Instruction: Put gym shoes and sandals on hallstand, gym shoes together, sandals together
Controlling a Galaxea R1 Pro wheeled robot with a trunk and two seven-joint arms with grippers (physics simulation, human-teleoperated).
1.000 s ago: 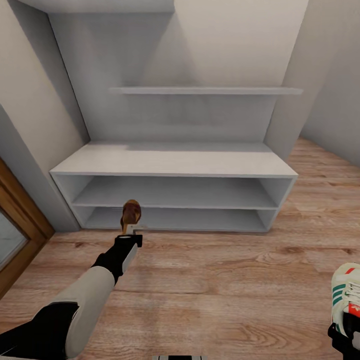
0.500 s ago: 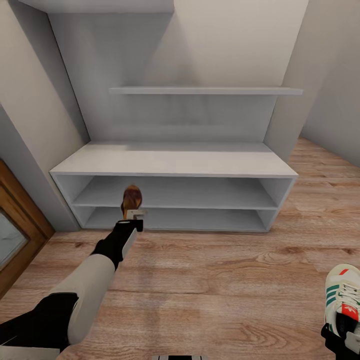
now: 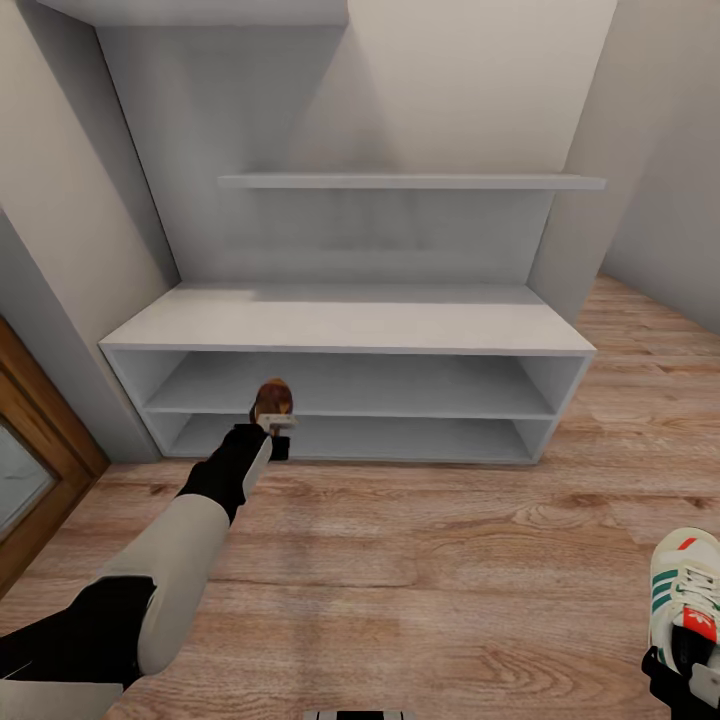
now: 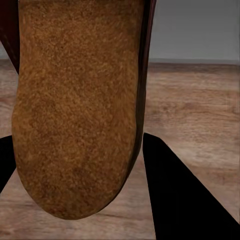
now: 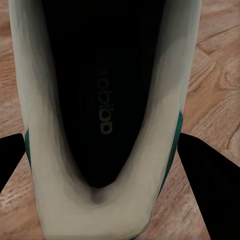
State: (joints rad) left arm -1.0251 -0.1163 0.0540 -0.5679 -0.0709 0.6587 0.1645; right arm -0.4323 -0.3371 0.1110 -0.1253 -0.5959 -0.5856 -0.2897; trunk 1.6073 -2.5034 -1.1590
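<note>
A brown sandal (image 3: 273,398) hangs in my left gripper (image 3: 273,420), which is shut on it just in front of the hallstand (image 3: 350,325), level with the edge of its middle shelf. In the left wrist view the sandal's suede footbed (image 4: 75,110) lies between the black fingers (image 4: 185,200), above the corridor floor (image 4: 195,110). At the head view's lower right, a white gym shoe (image 3: 688,595) with green stripes is held over the floor (image 3: 420,560) by my right gripper (image 3: 682,685). The right wrist view looks into that shoe's dark insole (image 5: 102,110) between the fingers (image 5: 212,180).
The hallstand has a flat top and two open shelf slots (image 3: 350,385) beneath it. A floating wall shelf (image 3: 410,181) hangs above. A wood-framed glass door (image 3: 30,440) stands at the left, and grey walls close in both sides of the rack.
My left arm has reached forward and slightly right, carrying the sandal closer to the rack's shelf edge. The right gripper and its shoe moved a little to the left a second ago and have held still since.
</note>
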